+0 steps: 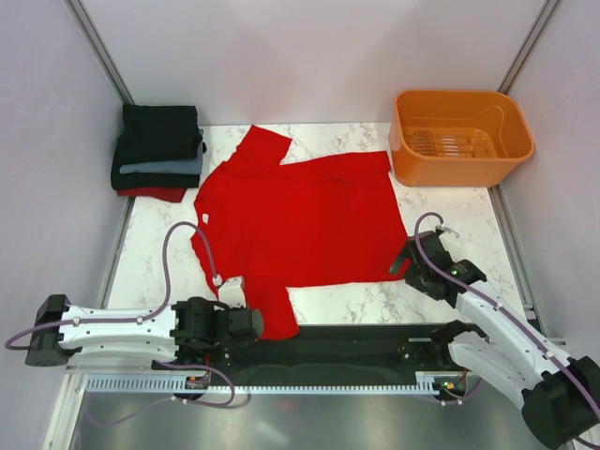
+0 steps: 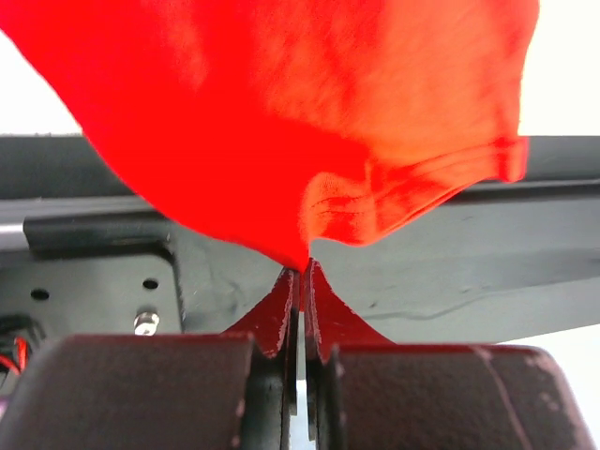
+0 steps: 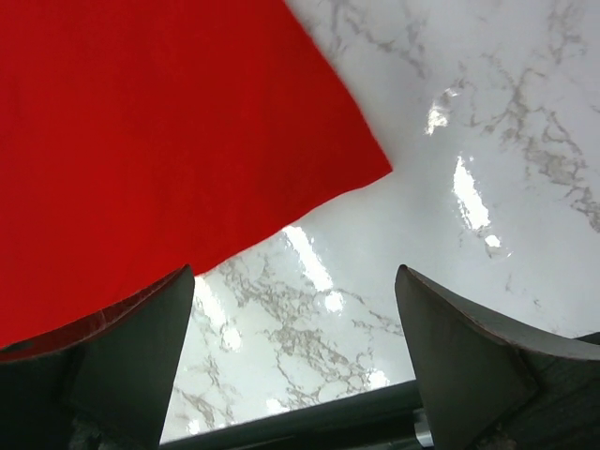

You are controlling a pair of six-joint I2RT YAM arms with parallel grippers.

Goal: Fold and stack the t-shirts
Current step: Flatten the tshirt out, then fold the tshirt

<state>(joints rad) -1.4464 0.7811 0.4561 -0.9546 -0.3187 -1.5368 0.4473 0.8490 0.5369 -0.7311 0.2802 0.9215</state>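
Note:
A bright red t-shirt point(image 1: 295, 220) lies spread flat on the marble table, collar to the left and hem to the right. My left gripper point(image 1: 255, 324) is shut on its near sleeve point(image 1: 277, 314) at the table's front edge. In the left wrist view the red cloth point(image 2: 309, 131) hangs pinched between the closed jaws of the left gripper point(image 2: 302, 281). My right gripper point(image 1: 410, 255) is open and empty, just beside the shirt's near hem corner point(image 3: 370, 169). A stack of folded shirts point(image 1: 157, 150), black, slate-blue and red, sits at the back left.
An orange plastic basket point(image 1: 459, 139) stands at the back right. Bare marble point(image 1: 459, 234) lies right of the shirt. The black base rail point(image 1: 347, 356) runs along the front edge. Grey walls enclose the sides and back.

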